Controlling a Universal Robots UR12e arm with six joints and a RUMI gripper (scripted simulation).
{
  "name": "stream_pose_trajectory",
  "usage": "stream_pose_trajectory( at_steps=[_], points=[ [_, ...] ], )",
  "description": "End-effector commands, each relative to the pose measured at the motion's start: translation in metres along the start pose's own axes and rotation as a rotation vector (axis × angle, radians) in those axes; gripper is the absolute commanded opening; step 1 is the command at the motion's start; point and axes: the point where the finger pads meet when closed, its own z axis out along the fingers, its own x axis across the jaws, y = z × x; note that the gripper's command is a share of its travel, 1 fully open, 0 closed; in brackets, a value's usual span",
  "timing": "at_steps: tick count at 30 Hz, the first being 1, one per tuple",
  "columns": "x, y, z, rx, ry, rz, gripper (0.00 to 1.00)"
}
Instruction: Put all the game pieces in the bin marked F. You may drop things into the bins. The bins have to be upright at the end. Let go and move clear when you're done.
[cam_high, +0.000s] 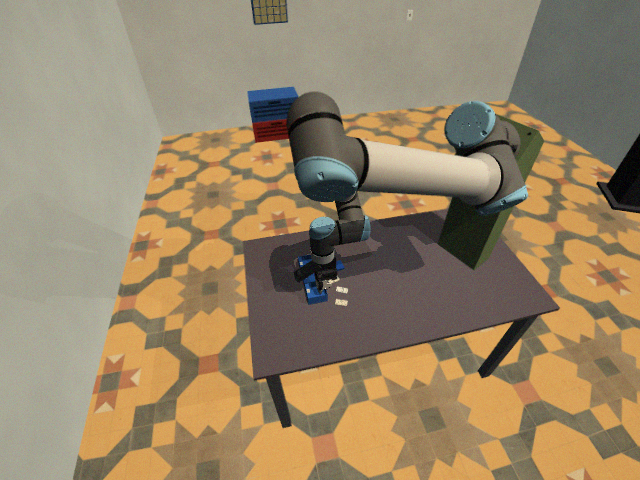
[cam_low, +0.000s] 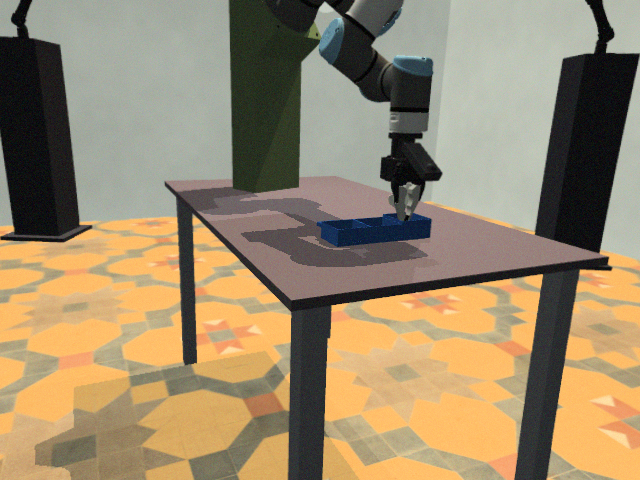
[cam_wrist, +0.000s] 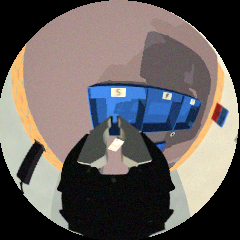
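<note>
A dark table (cam_high: 413, 320) (cam_low: 465, 242) bears a row of three blue bins, with the arm reaching in from above. In the wrist view, bin S (cam_high: 316, 298) (cam_wrist: 104, 107) is at twelve o'clock of the claw (cam_high: 323, 287) (cam_low: 406, 219) (cam_wrist: 114, 116), and bin F (cam_wrist: 160, 112) is at two o'clock, upright. The claw is closed, with nothing seen gripped. One blue flat object (cam_high: 339, 265) (cam_wrist: 160, 146) is seen at four o'clock there. Three pale pieces, probably the game pieces, are counted in the top view: one (cam_high: 333, 280) at two o'clock of the claw, one (cam_high: 341, 289) at three, one (cam_high: 341, 302) at four. One small pale ring (cam_wrist: 172, 134) is seen between three and four o'clock in the wrist view. The approach to a piece appears to be in hand; the fingers should be cleared of the bin wall, opened and lowered over it. Bin contents cannot be fully told.
</note>
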Motion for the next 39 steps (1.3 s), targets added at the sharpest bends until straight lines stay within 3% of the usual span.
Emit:
stream_pose_trajectory(
  at_steps=[1, 22, 39],
  points=[
    [0.000, -0.002, -0.001, 0.003, 0.001, -0.001, 0.04],
    [0.000, -0.002, -0.001, 0.003, 0.001, -0.001, 0.04],
    [0.000, 0.000, -0.022, 0.002, 0.002, 0.001, 0.04]
  ],
)
